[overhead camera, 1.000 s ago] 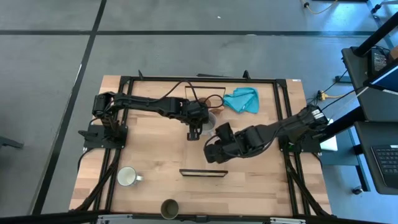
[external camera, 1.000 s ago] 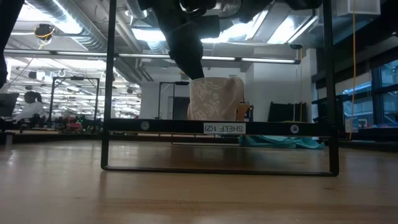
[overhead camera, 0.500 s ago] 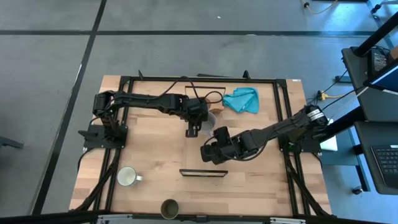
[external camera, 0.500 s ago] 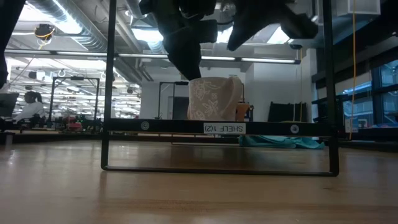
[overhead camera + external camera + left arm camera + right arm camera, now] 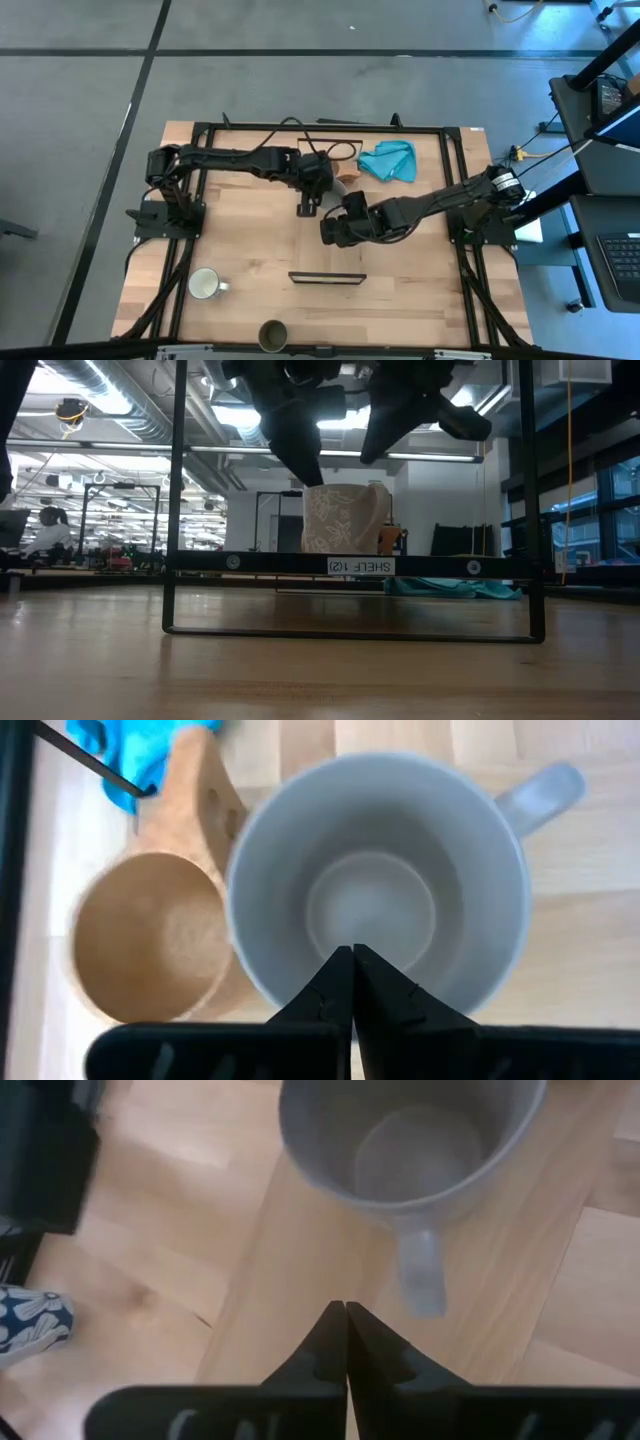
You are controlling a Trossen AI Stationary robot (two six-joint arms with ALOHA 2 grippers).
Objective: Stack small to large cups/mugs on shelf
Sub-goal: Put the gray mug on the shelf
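Observation:
The grey mug [image 5: 375, 895] stands upright on pale wood, handle [image 5: 420, 1270] toward my right gripper. The tan wooden cup [image 5: 150, 935] sits beside it. My left gripper [image 5: 306, 207] is shut and hovers over the mug's near rim [image 5: 312, 488]. My right gripper [image 5: 331, 232] is shut, raised just short of the mug on its near side. The shelf [image 5: 327, 278] stands under the mug and the wooden cup, on black brackets [image 5: 170, 510]. A pale mug [image 5: 205, 285] and a dark olive cup [image 5: 272, 335] rest near the table's front edge. My left gripper's shut fingertips [image 5: 352, 965] point down at the grey mug's near rim from above. I cannot tell whether they touch it. The mug stands upright on the wood.
A blue cloth [image 5: 388, 160] lies at the far right, behind the cups. Black cables [image 5: 320, 150] loop near the left arm. A black frame [image 5: 455, 150] borders the tabletop. Bare wood lies between the shelf and the left arm's base.
My right gripper has moved toward the table's far edge and slightly left, over the shelf and toward the grey mug, staying shut. My left gripper has shifted a little toward the far edge. The mug and cups have stayed in place.

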